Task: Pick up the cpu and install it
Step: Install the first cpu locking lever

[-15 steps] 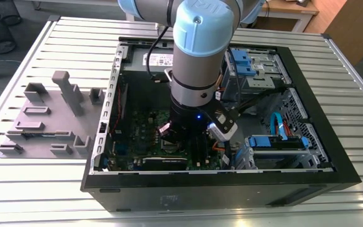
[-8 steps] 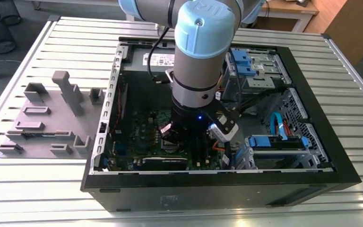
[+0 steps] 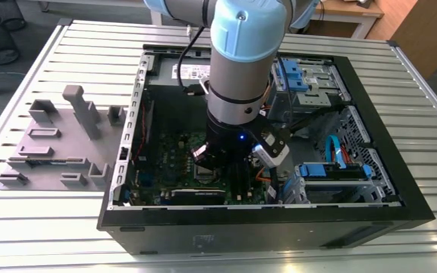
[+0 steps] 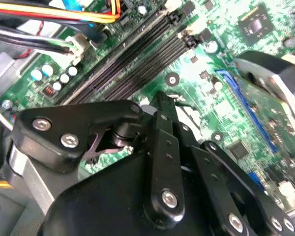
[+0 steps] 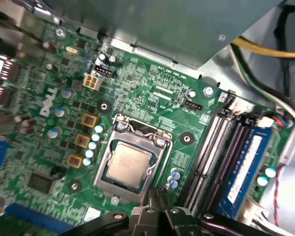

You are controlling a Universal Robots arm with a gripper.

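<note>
In the first wrist view the cpu (image 5: 128,164), a small square chip with a pale silver top, lies flat inside the dark metal socket frame (image 5: 161,147) on the green motherboard (image 5: 49,147). My gripper (image 5: 156,194) hangs just beside the socket's edge, above the board, its black fingertips (image 5: 151,195) close together with nothing between them. The second wrist view shows the same gripper (image 4: 160,98) over the board, next to the memory slots. In the exterior view the arm (image 3: 238,85) reaches down into the open computer case (image 3: 370,119), over the socket (image 3: 205,170).
Grey fixture blocks (image 3: 59,142) stand on the slatted table at the exterior view's left. Inside the case are black memory slots (image 5: 221,157), blue drive brackets (image 3: 295,74), a blue cable (image 3: 338,151) and yellow and black wires (image 5: 265,49). The case walls close in around the arm.
</note>
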